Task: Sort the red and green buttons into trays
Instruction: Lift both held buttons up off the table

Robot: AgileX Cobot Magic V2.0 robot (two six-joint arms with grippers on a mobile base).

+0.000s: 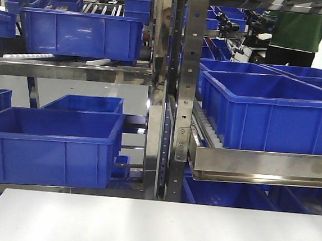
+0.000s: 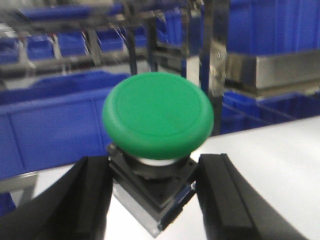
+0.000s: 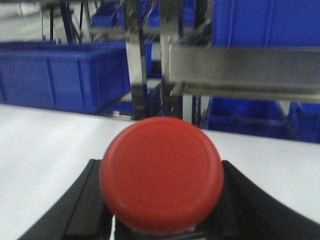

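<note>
**Q:** Panel (a), front view: what is showing?

**A:** The white counter is lying across the bottom. Its far edge is running along a steel rack that is carrying blue bins. A person in a green top is standing beyond the rack, above the counter's far right corner.

**Q:** Panel (b), left wrist view: what is the hand doing?

**A:** The left gripper is clamping the green button. Its two black fingers are pressing the square black-and-silver base from either side, set only as wide as that base. The domed cap is facing the camera, above the fingers. The button is sitting over the counter, with the far edge and the bins blurring behind it. Whether the base is resting on the surface cannot be told.

**Q:** Panel (c), right wrist view?

**A:** The right gripper is holding the red button. Its fingers are standing narrow, close against both sides. The broad cap is hiding the base and the contact points. The counter is spreading behind the button up to its far edge, where the rack's steel rail is crossing overhead.
</note>
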